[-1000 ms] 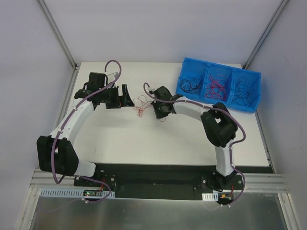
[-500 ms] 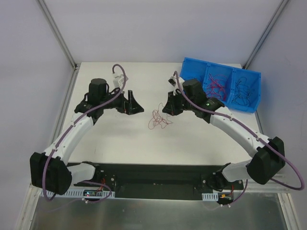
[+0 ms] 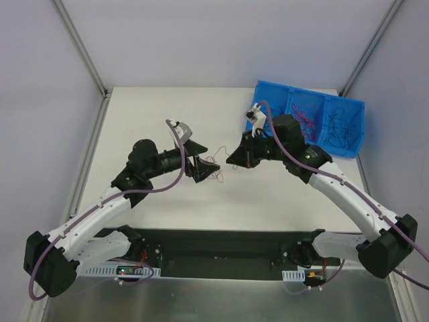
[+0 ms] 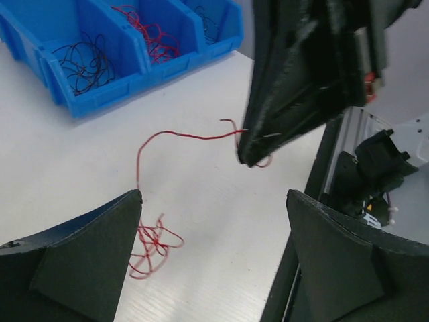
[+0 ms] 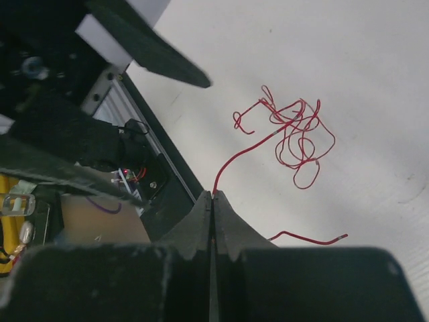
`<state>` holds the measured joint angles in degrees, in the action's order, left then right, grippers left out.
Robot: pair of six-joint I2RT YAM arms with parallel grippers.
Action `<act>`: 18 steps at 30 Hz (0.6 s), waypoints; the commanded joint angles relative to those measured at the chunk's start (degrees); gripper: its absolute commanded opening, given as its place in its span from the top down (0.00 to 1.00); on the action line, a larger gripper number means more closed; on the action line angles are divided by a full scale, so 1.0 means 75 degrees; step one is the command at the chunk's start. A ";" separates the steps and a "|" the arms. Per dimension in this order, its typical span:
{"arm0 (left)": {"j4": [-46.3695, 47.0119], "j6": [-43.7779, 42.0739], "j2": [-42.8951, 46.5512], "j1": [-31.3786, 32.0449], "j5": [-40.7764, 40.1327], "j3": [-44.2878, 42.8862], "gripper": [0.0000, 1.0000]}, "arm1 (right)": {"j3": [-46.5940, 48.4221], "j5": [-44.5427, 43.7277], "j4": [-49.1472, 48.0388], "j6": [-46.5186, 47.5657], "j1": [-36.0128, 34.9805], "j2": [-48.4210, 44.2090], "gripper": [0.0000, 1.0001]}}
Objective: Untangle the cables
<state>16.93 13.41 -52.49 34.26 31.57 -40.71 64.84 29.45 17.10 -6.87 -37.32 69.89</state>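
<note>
Left arm is held up, reaching to mid-table (image 3: 268,201); left gripper (image 4: 213,193) has its jaws spread wide, holding nothing. The red cable (image 4: 153,240) hangs tangled beside one finger. Right gripper (image 5: 212,196) tilts down opposite, clamped on a strand. Beyond, blue bin (image 4: 100,97), three compartments: black cables (image 4: 84,64), red cables (image 4: 144,30), black again.

Red cables (image 5: 295,127), blue bin (image 4: 134,82)

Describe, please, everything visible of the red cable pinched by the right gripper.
The red cable is hair-thin, curly and flexible-looking. The shut right gripper pinches one stretch near its end; from there it curves down into a loose knot of loops hanging above the table, close by a finger of the open left gripper.
</note>
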 commanded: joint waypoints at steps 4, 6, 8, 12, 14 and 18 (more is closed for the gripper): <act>0.1246 -0.0183 -0.1354 0.0272 -0.0869 -0.0255 0.12 | 0.0284 0.0877 -0.0206 -0.0243 -0.0051 -0.0576 1.00; 0.1468 -0.0031 -0.1800 0.0295 -0.1161 -0.0407 0.12 | 0.0366 0.0959 -0.0195 -0.0302 -0.0098 -0.0658 1.00; 0.1796 0.0215 -0.2303 0.0295 -0.1373 -0.0525 0.12 | 0.0495 0.1053 -0.0194 -0.0361 -0.0168 -0.0716 1.00; 0.1508 0.0952 -0.3721 0.0283 -0.1981 -0.1004 0.28 | 0.1265 0.0844 0.0261 -0.0326 -0.0239 -0.0927 1.00; 0.1411 0.1153 -0.4190 0.0283 -0.1832 -0.1088 0.32 | 0.1851 0.0621 0.0670 -0.0186 -0.0250 -0.1044 1.00; 0.0712 0.1680 -0.4742 0.0202 -0.3021 -0.1040 0.48 | 0.3293 0.0269 0.1479 0.0119 -0.0239 -0.1185 1.00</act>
<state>25.91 20.73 -85.54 36.03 18.24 -47.11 78.63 33.36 24.34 -8.14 -38.89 65.45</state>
